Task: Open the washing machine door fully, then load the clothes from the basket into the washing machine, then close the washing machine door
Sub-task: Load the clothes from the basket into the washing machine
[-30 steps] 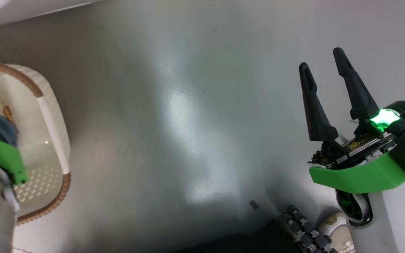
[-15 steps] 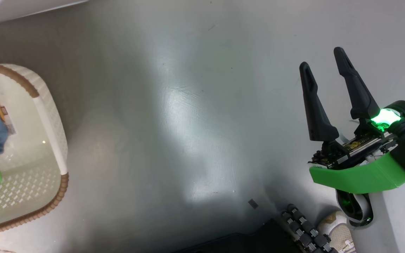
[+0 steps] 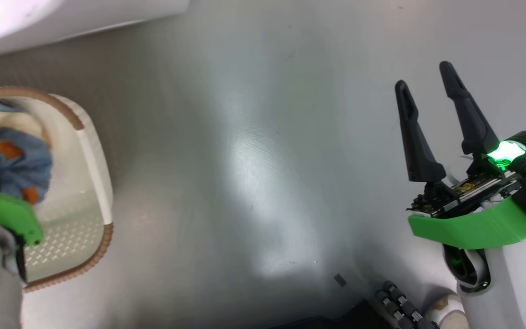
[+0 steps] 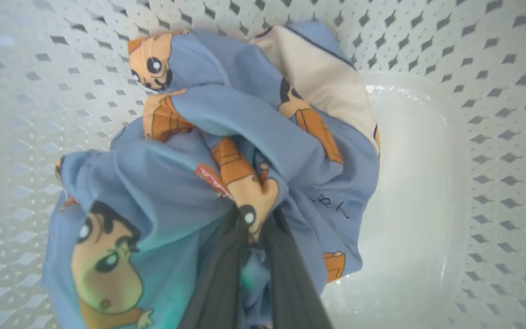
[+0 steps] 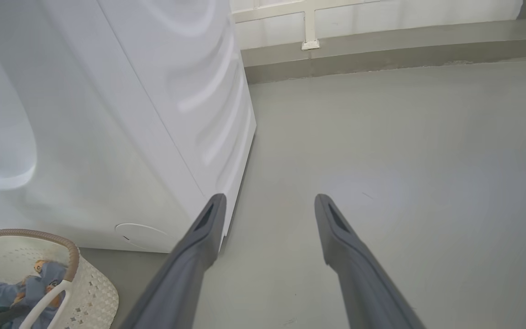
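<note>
My left gripper (image 4: 253, 221) is pinching the clothes (image 4: 226, 137). In the left wrist view its two dark fingers (image 4: 219, 278) are standing close together with a fold of the light blue fabric caught between them, just under a small printed cartoon face. The rest of the bundle is bunching up and around the fingertips, blue with orange and brown figures and one cream patch at the top right. I cannot tell whether the bundle is resting on the bottom or hanging clear of it.

Around the fabric I am seeing the perforated cream wall of the basket (image 4: 39, 91) on every side, so the clothes are sitting inside it. In the head view the basket (image 3: 103, 246) is lying at the far left on the grey floor (image 3: 244, 160), brown rim showing. The blue bundle (image 3: 12, 160) is piling in its upper part, just above the green wrist cover of my left arm.

My right gripper (image 3: 423, 77) is hanging at the right of the head view, well apart from the basket. Its fingers are spread wide with nothing between them. The right wrist view is showing the same open gap (image 5: 270, 201) over bare floor.

Beyond those fingers the washing machine (image 5: 130, 114) is standing white and boxy, its round flap (image 5: 139, 230) low on the front. The basket (image 5: 30, 235) is sitting just in front of it with the clothes (image 5: 30, 288) in it. A dark curve is showing at the left edge of that view, but I cannot tell how the door is standing.
</note>
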